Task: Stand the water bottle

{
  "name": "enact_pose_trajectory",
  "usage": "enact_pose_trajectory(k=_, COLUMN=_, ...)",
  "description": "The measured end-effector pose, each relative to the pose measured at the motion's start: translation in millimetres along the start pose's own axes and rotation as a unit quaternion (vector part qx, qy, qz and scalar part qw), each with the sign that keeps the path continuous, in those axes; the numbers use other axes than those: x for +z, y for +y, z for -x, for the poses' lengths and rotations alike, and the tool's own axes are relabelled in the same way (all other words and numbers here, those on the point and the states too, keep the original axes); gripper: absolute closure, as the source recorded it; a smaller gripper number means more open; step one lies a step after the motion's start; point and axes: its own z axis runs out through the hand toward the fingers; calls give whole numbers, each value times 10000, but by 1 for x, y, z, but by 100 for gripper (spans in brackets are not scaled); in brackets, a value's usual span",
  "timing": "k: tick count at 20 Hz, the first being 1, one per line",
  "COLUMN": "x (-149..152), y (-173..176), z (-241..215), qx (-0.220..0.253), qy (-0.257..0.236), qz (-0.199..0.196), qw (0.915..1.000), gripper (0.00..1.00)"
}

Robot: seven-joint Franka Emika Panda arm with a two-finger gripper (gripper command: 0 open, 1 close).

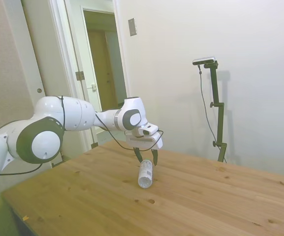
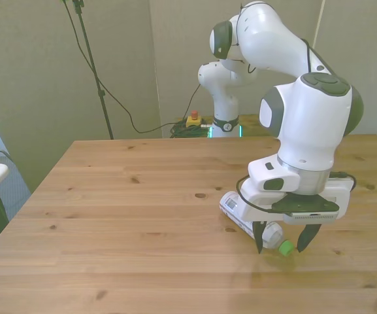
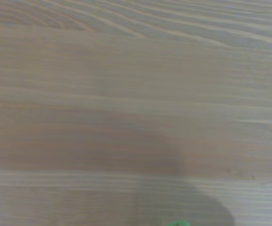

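A: Front view shows the bottle (image 2: 250,219) lying flat on the desk (image 2: 129,216), right of centre, its green cap (image 2: 285,248) toward the near edge. Jaws (image 2: 283,243) are spread wide, pointing down, one finger either side of the neck end. No contact can be confirmed.

B: Side view agrees. The bottle (image 1: 145,174) lies on its side with its base toward that camera, and the jaws (image 1: 147,157) straddle its far end from above. The wrist view is mostly blurred wood; only a sliver of cap (image 3: 178,223) shows at the edge.

A: Judgement: the step in hand is the grasp. The fingers should drop low enough to catch the neck just behind the cap, not the cap's rim.

B: Agreed. Closing should be gentle, as thin plastic will likely buckle. The base should then serve as the pivot while the cap end is lifted in an arc.

A: Risk: a round body may roll as one finger touches first. Centring before closing should help.

B: Release only once the base sits flat.
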Motion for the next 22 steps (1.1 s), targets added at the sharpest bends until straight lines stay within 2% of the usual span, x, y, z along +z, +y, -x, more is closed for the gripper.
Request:
enact_pose_trajectory(k=18, x=12, y=9, z=-8, qx=81, qy=-38, qz=130, qw=9999, gripper=100)
enact_pose_trajectory(k=22, x=7, y=8, z=-11, qx=258, qy=11, qz=79, qw=9996, gripper=100)
